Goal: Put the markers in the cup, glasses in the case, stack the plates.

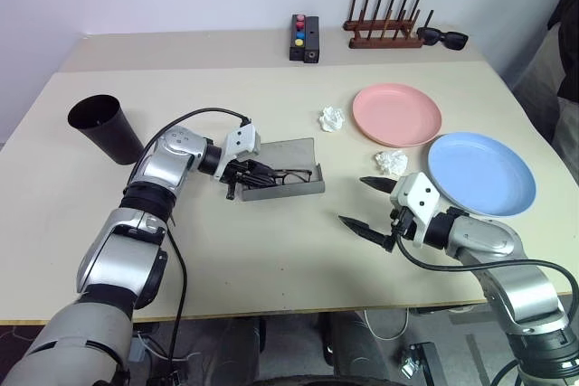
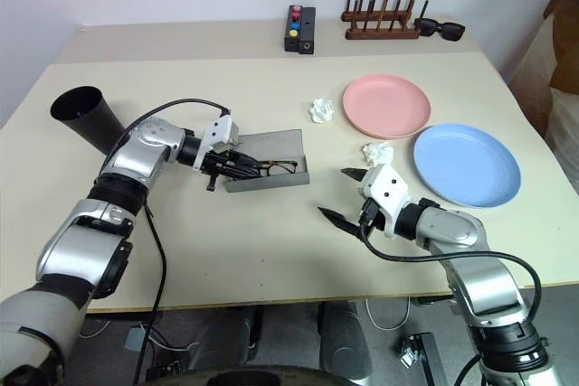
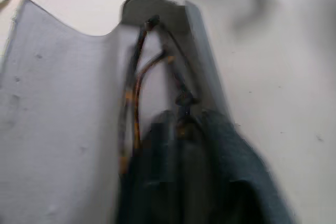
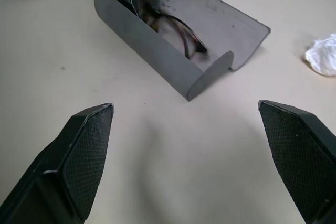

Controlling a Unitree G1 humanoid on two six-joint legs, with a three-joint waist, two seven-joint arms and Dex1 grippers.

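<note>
Left claw at the open case, glasses going in

Left claw (image 1: 242,180) reaches sideways into the grey case (image 1: 288,178), fingertips at the end nearest the cup. From the head camera I cannot tell whether its fingers still pinch the glasses (image 1: 291,174) or have let go; the frame lies along the trough of the case, lid leaning up behind. My read: the case sits open so the frame can be slid in lengthwise, and the lid is not yet shut.

Right claw (image 1: 373,205) hangs spread wide and empty above bare table (image 1: 271,259), near the case's far end, pointing at it. Likely waiting to steady the case or fold the lid.

Cup (image 1: 107,127) stands upright at the table's left edge. No markers show. Pink plate (image 1: 396,114) and blue plate (image 1: 481,173) lie side by side, just apart, unstacked. Two crumpled white scraps (image 1: 334,118) rest near the plates.

Left wrist camera: case wall (image 3: 58,129) and lid seen from inside; thin temple arms of the glasses (image 3: 137,82) run down the trough to the dark fingers (image 3: 199,177). Blur hides the contact.

Right wrist camera: both fingers (image 4: 84,161) wide apart, nothing between; case (image 4: 157,56) ahead, glasses (image 4: 184,32) inside it, left claw's fingers at its far end.
</note>
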